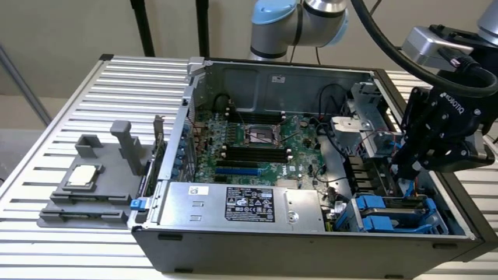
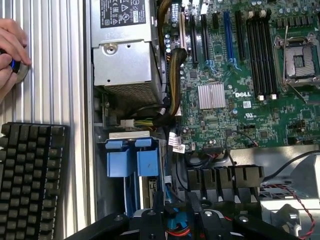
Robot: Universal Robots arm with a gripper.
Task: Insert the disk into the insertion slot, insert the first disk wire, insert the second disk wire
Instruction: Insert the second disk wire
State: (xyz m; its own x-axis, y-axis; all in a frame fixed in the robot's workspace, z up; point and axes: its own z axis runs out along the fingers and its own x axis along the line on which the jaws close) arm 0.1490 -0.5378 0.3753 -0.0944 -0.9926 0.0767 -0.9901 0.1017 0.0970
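Observation:
My gripper (image 1: pixel 406 169) hangs over the right end of the open computer case, just above the drive cage. In the wrist view its black fingers (image 2: pixel 158 212) stand close on either side of a blue disk wire connector (image 2: pixel 175 226). A thin blue wire (image 1: pixel 405 186) runs down from the gripper towards the cage. The insertion slot (image 1: pixel 393 217) is in the dark grey cage, with blue carrier tabs (image 2: pixel 131 161) sticking out of it. The disk (image 2: pixel 149 192) sits inside the cage, and only a narrow strip of it shows between the tabs.
A silver power supply with a black label (image 1: pixel 241 204) fills the case's front. The green motherboard (image 1: pixel 257 146) with its silver-grey processor socket lies behind it. A grey fixture (image 1: pixel 90 181) holds a chip on the slatted table. A person's hand (image 2: pixel 10 50) and a keyboard (image 2: pixel 30 175) lie beside the case.

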